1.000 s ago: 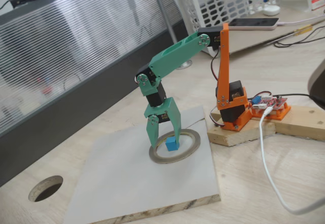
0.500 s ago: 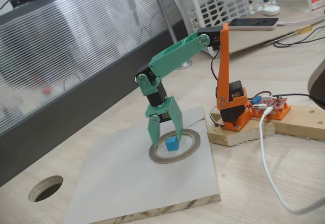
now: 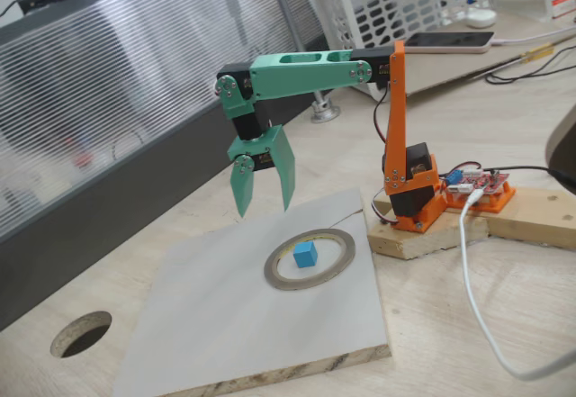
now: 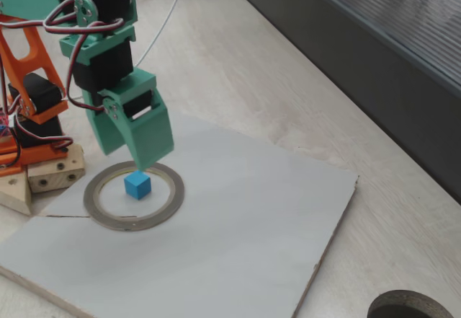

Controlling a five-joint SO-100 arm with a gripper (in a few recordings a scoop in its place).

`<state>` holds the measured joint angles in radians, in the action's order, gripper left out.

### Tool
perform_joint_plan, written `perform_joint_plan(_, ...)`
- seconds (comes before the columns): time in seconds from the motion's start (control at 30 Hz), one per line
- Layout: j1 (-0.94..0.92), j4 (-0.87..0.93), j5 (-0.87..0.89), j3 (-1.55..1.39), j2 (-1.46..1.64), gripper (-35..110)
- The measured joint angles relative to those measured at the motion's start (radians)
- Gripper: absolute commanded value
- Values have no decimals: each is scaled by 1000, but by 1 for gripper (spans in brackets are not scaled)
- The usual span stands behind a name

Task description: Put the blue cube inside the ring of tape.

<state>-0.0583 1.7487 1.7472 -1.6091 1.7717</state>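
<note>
Gripper (image 3: 264, 208) raised and empty; cube (image 3: 305, 254) inside the tape ring (image 3: 310, 259).

Gripper (image 4: 137, 156): green, two fingers pointing down with a gap between the tips, nothing held, hanging in the air clear of the board (image 3: 225, 316). Cube (image 4: 137, 184): sky blue, resting flat on the board within the ring, apart from the ring's inner edge on all visible sides. Tape ring (image 4: 133, 196): thin, grey-silver, lying flat on the board near the corner closest to the arm's base; its only content is the cube. Board (image 4: 238, 224): pale grey top, raw chip edge, lying on the wooden table (image 3: 450, 316). Arm base (image 3: 409, 190): orange, fixed on a wooden block just beside the board. Table hole (image 3: 81, 334): dark, round, well apart from the ring, beyond the board's edge farthest from the arm.
</note>
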Motion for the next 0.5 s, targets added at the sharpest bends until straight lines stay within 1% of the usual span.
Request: perform_joint_plan(0.5, 0, 6, 0, 9, 0, 51)
